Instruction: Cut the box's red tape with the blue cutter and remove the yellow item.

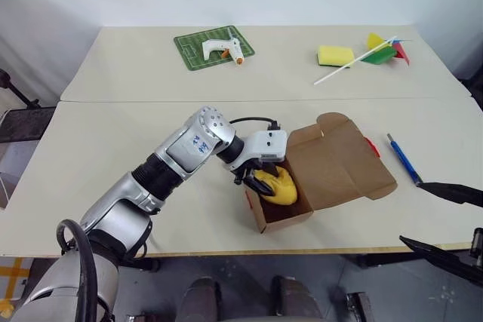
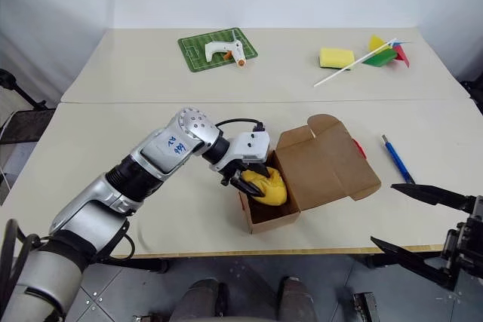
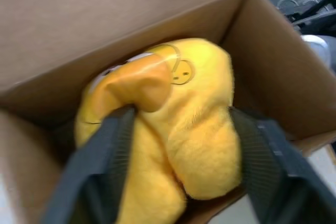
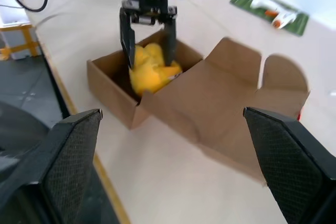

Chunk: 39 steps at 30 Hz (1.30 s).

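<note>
The box (image 1: 317, 175) lies open near the front edge of the tabletop (image 1: 113, 148), its lid flap folded back flat toward the robot's right. A sliver of the red tape (image 1: 372, 146) shows at the far edge of that flap. Inside the carton's body sits the yellow item (image 1: 278, 186), a soft plush toy with an orange patch on it.

The left pincer (image 1: 260, 179) reaches down into the carton from the robot's left. In the left wrist view its two black fingers (image 3: 105, 166) stand on either side of the plush toy, each pressed against its fur, so the pincer is closed part way around the toy. The right wrist view shows the same: the fingers straddle the yellow toy within the carton walls, and the toy lies low in the box.

The right pincer (image 2: 423, 220) hangs at the robot's right near the tabletop's front edge, well apart from the box, its fingers spread wide and holding nothing.

The blue cutter (image 1: 404, 158) lies on the tabletop to the right of the open flap, near it but not touching, between the box and the right pincer.

On the far tabletop rest a white glue gun (image 1: 223, 48) on a green mat (image 1: 192, 52), a yellow sponge (image 1: 334, 55) and a pinwheel (image 1: 381, 49).
</note>
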### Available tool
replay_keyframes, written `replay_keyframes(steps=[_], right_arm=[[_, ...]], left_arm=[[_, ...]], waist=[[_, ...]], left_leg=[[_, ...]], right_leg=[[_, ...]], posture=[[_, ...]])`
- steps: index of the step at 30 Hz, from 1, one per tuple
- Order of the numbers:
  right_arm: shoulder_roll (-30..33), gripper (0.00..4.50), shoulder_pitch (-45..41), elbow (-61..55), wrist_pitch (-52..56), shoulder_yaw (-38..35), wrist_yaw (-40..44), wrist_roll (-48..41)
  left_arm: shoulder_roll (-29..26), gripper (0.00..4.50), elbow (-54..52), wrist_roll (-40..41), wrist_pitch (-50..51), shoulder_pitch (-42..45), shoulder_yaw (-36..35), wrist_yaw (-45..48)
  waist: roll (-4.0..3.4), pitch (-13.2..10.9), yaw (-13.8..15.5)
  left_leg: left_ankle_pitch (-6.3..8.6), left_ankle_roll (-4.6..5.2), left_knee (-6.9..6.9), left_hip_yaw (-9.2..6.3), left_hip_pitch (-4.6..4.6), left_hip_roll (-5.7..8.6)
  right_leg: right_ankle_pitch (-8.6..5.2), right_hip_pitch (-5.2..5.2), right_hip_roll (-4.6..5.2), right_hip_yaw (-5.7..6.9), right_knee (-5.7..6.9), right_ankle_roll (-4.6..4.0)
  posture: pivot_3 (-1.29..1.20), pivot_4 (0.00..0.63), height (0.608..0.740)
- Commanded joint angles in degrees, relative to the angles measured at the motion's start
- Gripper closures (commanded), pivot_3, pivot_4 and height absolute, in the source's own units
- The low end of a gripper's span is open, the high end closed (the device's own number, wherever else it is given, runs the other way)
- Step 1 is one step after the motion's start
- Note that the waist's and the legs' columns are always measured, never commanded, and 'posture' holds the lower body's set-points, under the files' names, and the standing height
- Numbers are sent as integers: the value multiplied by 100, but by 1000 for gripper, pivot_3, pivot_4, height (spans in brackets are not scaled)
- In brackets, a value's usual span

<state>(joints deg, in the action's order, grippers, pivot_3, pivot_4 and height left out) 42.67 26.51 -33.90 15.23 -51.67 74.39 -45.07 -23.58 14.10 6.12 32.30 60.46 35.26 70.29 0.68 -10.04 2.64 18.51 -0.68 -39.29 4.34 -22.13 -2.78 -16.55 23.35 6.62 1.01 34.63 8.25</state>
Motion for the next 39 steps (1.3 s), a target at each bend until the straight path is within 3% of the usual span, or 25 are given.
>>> replay_keyframes(steps=[1, 6, 9, 14, 16, 19, 23, 28, 32, 39], right_arm=[[26, 0, -306, -69, -90, 263, -246, -205], [139, 0, -1017, 125, 44, 785, -566, -408], [131, 0, -1483, 206, 128, 1232, -758, -504], [-3, 0, -2321, 291, 476, 1931, -1253, -1021], [-44, 0, -2729, 337, 708, 2399, -1292, -1277], [-159, 0, -3135, 486, 464, 3353, -851, -691], [-324, 0, -3353, 1074, -229, 3793, -501, 74], [-532, 0, -3556, 1713, -932, 3796, -282, 462], [-541, 0, -3489, 1931, -1147, 3736, -184, 499], [-304, 0, -3049, 2333, -1467, 3195, -11, 567]], left_arm=[[94, 2958, 503, 161, -320, 173, -777, -163], [281, 4470, 1386, 905, -673, 396, -2214, -243], [260, 4492, 1703, 1369, -814, 389, -3113, -398], [-434, 4492, 1186, 1558, -692, -419, -3889, -650], [-855, 4492, 604, 1605, -645, -1319, -4422, -1000], [-1245, 4492, -533, 1665, -675, -3059, -5429, -1690], [-1378, 4492, -1141, 1436, -875, -4194, -5564, -2122], [-1172, 4492, -1236, 1598, -818, -4524, -5643, -2540], [-1339, 3566, -1519, 1624, -604, -4867, -5428, -2383], [-1789, 1344, -2347, 2206, -470, -5644, -6489, -2252]], waist=[[0, 0, -9], [3, -2, -52], [3, -2, -104], [1, -1, -200], [0, -2, -236], [9, -5, -357], [24, -11, -188], [26, -9, -51], [24, -8, -137], [23, -9, -240]], left_leg=[[0, 1, -3, 1, -3, 0], [-1, 1, -4, 1, -5, 0], [-10, -15, -3, 1, -8, 0], [-15, -24, 9, 10, 0, -5], [-19, -31, 13, 7, -2, -7], [-17, -29, 25, 22, 7, -18], [-14, -30, 14, 16, -9, -19], [1, -1, 8, 8, -3, 1], [-14, -29, 13, 15, 0, -8], [-16, -36, 22, 24, 5, -23]], right_leg=[[1, 2, 1, -1, 0, 1], [1, 7, 1, 2, 9, 1], [1, 9, 1, 4, 31, 2], [2, 12, 0, 2, 35, 4], [1, 15, -1, 6, 39, 3], [1, 23, 1, 3, 44, 2], [0, 29, 5, 17, 41, 0], [14, 5, 23, 25, 30, -11], [15, 14, 15, 24, 38, -10], [13, 19, 5, 24, 35, -13]], posture=[[0, 150, 740], [0, 150, 740], [0, 150, 740], [0, 150, 740], [0, 150, 740], [0, 150, 740], [0, 150, 740], [0, 150, 740], [0, 150, 740], [0, 150, 740]])
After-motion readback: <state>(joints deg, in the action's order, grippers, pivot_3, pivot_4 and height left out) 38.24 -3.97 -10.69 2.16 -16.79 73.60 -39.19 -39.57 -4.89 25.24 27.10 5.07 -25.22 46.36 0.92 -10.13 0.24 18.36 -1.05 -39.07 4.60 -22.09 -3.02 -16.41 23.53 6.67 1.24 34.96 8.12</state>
